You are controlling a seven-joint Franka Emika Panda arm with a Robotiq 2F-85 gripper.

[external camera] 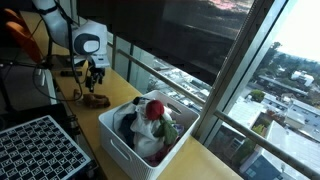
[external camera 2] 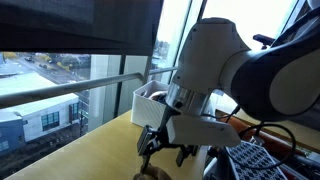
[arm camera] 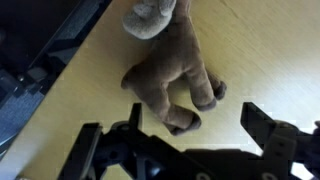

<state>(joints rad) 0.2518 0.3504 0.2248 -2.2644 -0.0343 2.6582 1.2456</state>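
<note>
A brown plush toy (arm camera: 165, 75) lies on the wooden table (arm camera: 250, 50), its legs toward the camera in the wrist view. My gripper (arm camera: 178, 135) hangs just above it, open, with the two dark fingers (arm camera: 262, 125) spread wide on either side of the toy's legs and nothing between them. In both exterior views the gripper (external camera: 93, 80) (external camera 2: 165, 148) points down over the toy (external camera: 97, 99) (external camera 2: 152, 173), close to it; I cannot tell if they touch.
A white basket (external camera: 115, 140) (external camera 2: 145, 100) filled with soft toys and cloth stands further along the table by the window. A black gridded board (external camera: 40, 150) (external camera 2: 255, 160) sits beside the table. A window railing (external camera: 160, 70) runs along the table's far edge.
</note>
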